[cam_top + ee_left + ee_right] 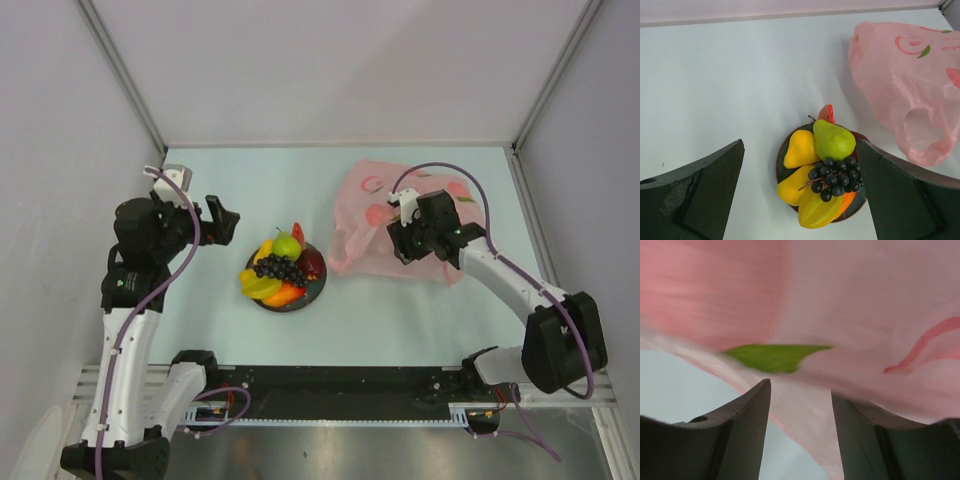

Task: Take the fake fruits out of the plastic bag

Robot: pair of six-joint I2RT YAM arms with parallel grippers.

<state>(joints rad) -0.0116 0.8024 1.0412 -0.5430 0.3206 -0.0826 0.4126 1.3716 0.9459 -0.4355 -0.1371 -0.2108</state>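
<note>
Three views: I am reading the top camera and both wrist cameras.
Fruit location: the fake fruits [283,270] are heaped on the dark plate [318,286], which stands on the table [400,320] between the two arms.
Bag location: the plastic bag [365,210] lies crumpled on the table just right of the plate, handle end towards it.
Bag-to-plate gap: the top view leaves contact unclear, but the left wrist view shows a strip of table between them.
Left arm: the left gripper [226,222] is raised to the left of the plate.
Left fingers state: the left fingers [705,195] are spread wide and released, framing the plate below.
Left wrist and top view: the pear [834,141], grapes [835,176], yellow pieces [801,149] and watermelon slice [827,113] behind the pear.
Top view, and in part left wrist: the dark red piece [312,263] at the plate's right side.
Right arm: the right gripper [403,246] is down over the bag.
Right fingers state: the right fingers [740,435] are parted by a narrower gap and not clamped. Pink film fills the gap.
Right wrist only: the green leaf print [775,357] on the film, close and blurred.
</note>
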